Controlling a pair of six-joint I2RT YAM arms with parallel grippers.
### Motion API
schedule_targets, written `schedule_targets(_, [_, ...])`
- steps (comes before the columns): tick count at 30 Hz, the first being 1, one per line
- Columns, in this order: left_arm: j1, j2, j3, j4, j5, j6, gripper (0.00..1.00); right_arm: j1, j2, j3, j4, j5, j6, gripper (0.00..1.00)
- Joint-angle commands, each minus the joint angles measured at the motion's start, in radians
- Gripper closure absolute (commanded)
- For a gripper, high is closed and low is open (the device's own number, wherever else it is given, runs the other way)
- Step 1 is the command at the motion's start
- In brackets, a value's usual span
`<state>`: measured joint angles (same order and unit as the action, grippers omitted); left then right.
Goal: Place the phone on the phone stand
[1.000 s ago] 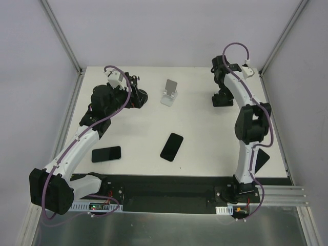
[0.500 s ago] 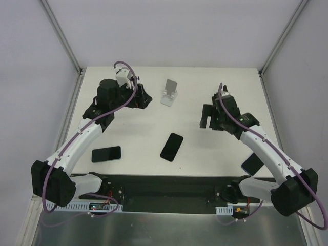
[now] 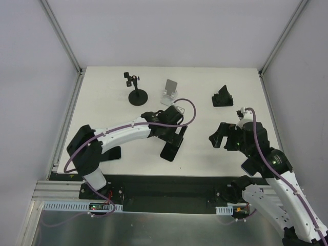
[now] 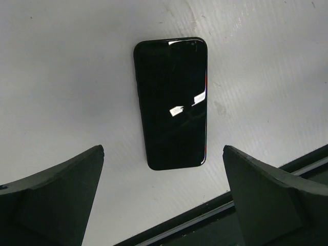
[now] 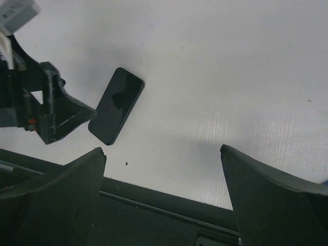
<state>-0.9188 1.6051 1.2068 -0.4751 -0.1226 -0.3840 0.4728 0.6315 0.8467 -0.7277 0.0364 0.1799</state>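
On the white table [image 3: 102,113], a second phone [image 3: 111,152] is lying flat at the far left, partly under the left arm, and a black round-based post [image 3: 137,97] is standing near the back edge. The left arm is reaching across toward the middle, and the left gripper [image 3: 173,134] is hanging just above the phone [image 3: 171,150], which is lying flat and face up near the front edge of the table. In the left wrist view its fingers [image 4: 51,195] are standing spread wide on either side of the phone [image 4: 171,102], touching neither it nor anything else and holding nothing. Behind the phone, well apart from it, the silver stand [image 3: 170,92] is sitting upright and bare. Further right, a black wedge [image 3: 222,97] is resting near the back. The right gripper [image 3: 219,138] is hovering over bare table to the right of the phone, its jaws likewise gaping wide and gripping nothing. Its own camera is showing the phone [image 5: 116,105] off to its left, just beside the left gripper.
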Motion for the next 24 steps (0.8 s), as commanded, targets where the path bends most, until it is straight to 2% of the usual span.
schedule_targets(1, [-0.025,0.122,0.155,-0.189,-0.012,-0.042,0.01,0.001,-0.053,-0.023,-0.039,0.000,-0.023,0.04])
schedule_targets(10, [-0.029,0.268,0.230,-0.246,0.064,-0.038,0.01,0.003,-0.119,-0.069,-0.019,-0.004,-0.060,0.04])
schedule_targets(24, [-0.071,0.440,0.364,-0.299,0.046,-0.067,0.03,0.001,-0.128,-0.113,0.024,-0.075,-0.060,0.04])
